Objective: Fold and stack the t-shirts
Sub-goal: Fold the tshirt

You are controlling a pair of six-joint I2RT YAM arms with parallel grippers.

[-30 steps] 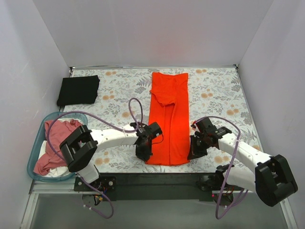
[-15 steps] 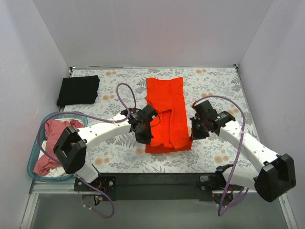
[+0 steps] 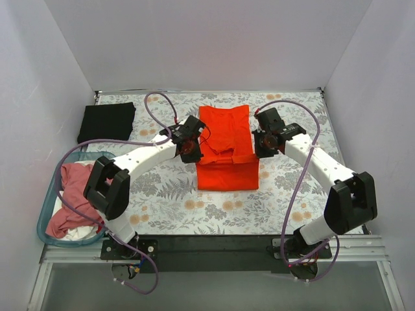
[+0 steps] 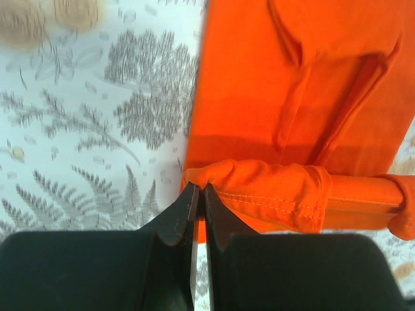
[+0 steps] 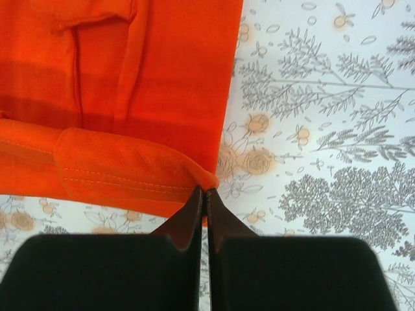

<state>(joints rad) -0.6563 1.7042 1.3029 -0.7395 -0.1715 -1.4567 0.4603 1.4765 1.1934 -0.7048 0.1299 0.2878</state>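
Observation:
A bright orange-red t-shirt [image 3: 225, 146] lies in the middle of the flowered table, its near part doubled over the far part. My left gripper [image 3: 192, 150] is shut on the shirt's hem corner [image 4: 201, 176] at the left edge of the fold. My right gripper [image 3: 259, 148] is shut on the opposite hem corner [image 5: 206, 180] at the right edge. Both pinched corners hang lifted above the cloth below, the stitched hem [image 4: 279, 194] stretched between them. A folded black t-shirt [image 3: 107, 122] rests at the far left. Pink and white t-shirts [image 3: 72, 194] are heaped in the basket.
A teal plastic basket [image 3: 49, 197] stands at the table's left edge. Grey walls close in the table on three sides. Purple cables [image 3: 299, 181] loop over both arms. The black base rail [image 3: 214, 246] runs along the near edge.
Both grippers have carried the orange-red shirt's near hem away from the near edge toward the far side, folding the long strip over itself. The arms are now stretched forward.

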